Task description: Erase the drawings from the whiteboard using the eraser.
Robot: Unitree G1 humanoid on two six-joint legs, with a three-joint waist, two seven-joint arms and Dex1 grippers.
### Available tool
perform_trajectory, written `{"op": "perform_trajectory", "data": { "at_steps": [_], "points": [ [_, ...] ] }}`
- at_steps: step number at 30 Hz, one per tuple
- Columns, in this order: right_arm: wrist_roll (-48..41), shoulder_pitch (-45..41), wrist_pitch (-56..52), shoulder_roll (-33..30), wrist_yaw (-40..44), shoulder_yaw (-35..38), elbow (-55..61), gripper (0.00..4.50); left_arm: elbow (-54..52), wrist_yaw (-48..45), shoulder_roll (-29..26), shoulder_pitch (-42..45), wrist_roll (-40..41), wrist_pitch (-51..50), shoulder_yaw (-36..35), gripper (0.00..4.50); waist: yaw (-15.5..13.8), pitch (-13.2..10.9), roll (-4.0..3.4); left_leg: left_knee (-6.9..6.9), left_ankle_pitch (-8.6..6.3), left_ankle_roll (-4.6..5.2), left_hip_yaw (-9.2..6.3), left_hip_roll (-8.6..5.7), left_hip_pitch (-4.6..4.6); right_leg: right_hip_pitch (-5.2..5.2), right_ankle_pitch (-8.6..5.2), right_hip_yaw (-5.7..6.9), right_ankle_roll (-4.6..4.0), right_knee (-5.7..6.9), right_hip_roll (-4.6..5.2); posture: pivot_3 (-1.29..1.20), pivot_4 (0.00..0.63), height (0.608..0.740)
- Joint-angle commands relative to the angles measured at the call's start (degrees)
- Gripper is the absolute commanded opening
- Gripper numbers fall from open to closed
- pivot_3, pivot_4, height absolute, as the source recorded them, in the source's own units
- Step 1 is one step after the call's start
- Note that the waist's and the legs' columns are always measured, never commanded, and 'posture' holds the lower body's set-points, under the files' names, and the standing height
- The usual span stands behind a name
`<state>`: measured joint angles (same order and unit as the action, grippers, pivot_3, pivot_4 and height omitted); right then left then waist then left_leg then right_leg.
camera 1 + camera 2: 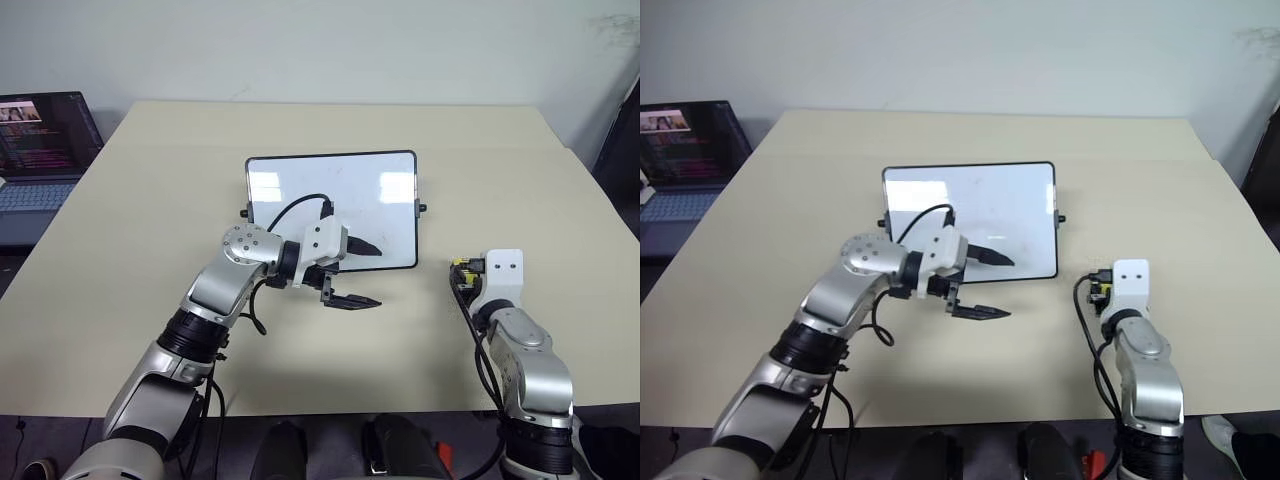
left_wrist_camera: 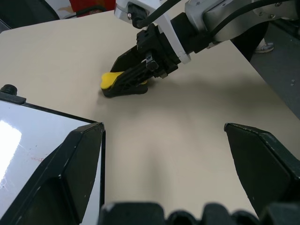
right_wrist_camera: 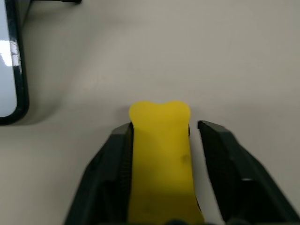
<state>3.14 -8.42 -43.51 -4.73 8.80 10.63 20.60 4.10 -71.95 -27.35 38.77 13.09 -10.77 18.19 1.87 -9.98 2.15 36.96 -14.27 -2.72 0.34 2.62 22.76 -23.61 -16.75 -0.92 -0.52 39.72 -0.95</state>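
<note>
Right gripper (image 3: 161, 154) loosened round eraser (image 3: 159, 140) on desk (image 1: 150, 220); left gripper (image 1: 365, 275) spread empty; we lift away w/o dragging it

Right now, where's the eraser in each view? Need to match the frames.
Left eye view: the eraser is a yellow sliver at the right gripper, right of the whiteboard.
Right eye view: same spot.
Left wrist view: past the whiteboard's corner, between the right gripper's black fingers.
Right wrist view: on the table between that gripper's fingers.
Shared landmark: the whiteboard's black frame.
</note>
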Motion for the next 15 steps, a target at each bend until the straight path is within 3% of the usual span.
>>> {"op": "perform_trajectory", "data": {
  "at_steps": [1, 4, 7, 13, 15],
  "points": [
    [-1.69, -1.23, 2.53, -0.91, -0.76, 1.44, 0.0, 3.38, -1.83, 0.35, -0.45, -0.08, -0.52, 0.88, -0.59, 4.5, 0.0, 0.0, 0.0, 0.0, 0.0, 0.0, 0.0, 0.0, 0.0, 0.0, 0.0, 0.0, 0.0, 0.01, 0.0, 0.0, 0.15, 0.74],
    [-2.9, -1.51, 3.77, -0.81, -1.06, 1.66, 0.31, 4.47, -2.11, 1.23, -0.77, -0.78, -0.78, 0.9, -1.24, 4.5, 0.01, 0.0, 0.0, 0.0, 0.0, 0.0, 0.0, 0.01, -0.01, 0.0, 0.0, 0.01, 0.01, 0.02, 0.0, 0.0, 0.15, 0.74],
    [-5.09, -1.26, 4.52, -1.0, 0.04, 1.34, 4.03, 4.47, -3.54, 4.27, -1.75, -2.67, -0.18, -0.55, -3.93, 4.5, 0.04, 0.0, 0.0, 0.0, 0.0, 0.0, -0.03, 0.02, -0.02, 0.0, -0.01, -0.01, 0.01, 0.02, 0.0, 0.0, 0.15, 0.74],
    [-12.88, 6.27, 6.14, -2.46, 6.48, -0.15, 19.71, 4.47, -18.09, 23.13, -0.61, -14.5, 9.89, -16.93, -22.7, 4.5, 0.13, -0.01, -0.04, -0.02, -0.02, 0.01, -0.21, 0.16, 0.03, -0.04, -0.01, 0.04, 0.01, 0.01, 0.05, 0.0, 0.15, 0.74],
    [-15.05, 7.77, 7.01, -3.73, 8.06, 1.1, 20.93, 4.47, -21.57, 27.89, 0.41, -16.78, 10.65, -19.82, -24.94, 4.5, -0.04, -0.01, -0.04, -0.02, -0.06, 0.0, -0.24, 0.32, 0.02, -0.02, -0.01, 0.05, 0.01, 0.02, 0.1, 0.0, 0.15, 0.74]
  ]
}}
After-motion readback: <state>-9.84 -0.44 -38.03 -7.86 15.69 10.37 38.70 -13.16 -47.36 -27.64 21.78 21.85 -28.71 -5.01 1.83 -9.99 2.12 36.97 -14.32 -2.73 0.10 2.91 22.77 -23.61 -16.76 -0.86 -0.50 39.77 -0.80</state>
